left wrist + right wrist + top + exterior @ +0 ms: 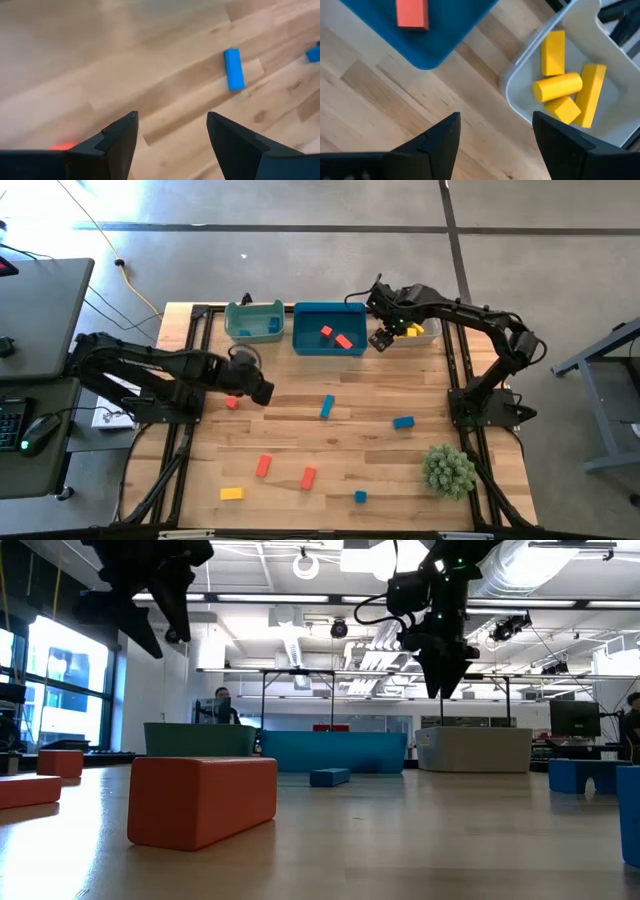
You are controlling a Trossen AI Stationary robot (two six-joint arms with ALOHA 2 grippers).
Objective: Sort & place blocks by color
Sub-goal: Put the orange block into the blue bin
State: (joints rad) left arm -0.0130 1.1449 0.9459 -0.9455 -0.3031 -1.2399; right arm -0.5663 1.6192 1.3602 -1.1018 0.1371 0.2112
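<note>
Left gripper (170, 145) spread wide, empty, above the wooden table (150, 85) near a blue bar block (233, 69); right gripper (495, 145) wide, empty, beside the grey-white plastic bin (520, 102) of yellow blocks (557, 86); no writing legible

You've got grey concrete floor (300, 270) w/ cables, dark desk (40, 300) beside the wood tabletop (300, 430), bright windows (60, 680), ceiling ducts (560, 580) & strip lights overhead.

Red blocks (334, 336) in blue bin (305, 343), yellow blocks (563, 92) in grey-white bin (615, 125)
</note>
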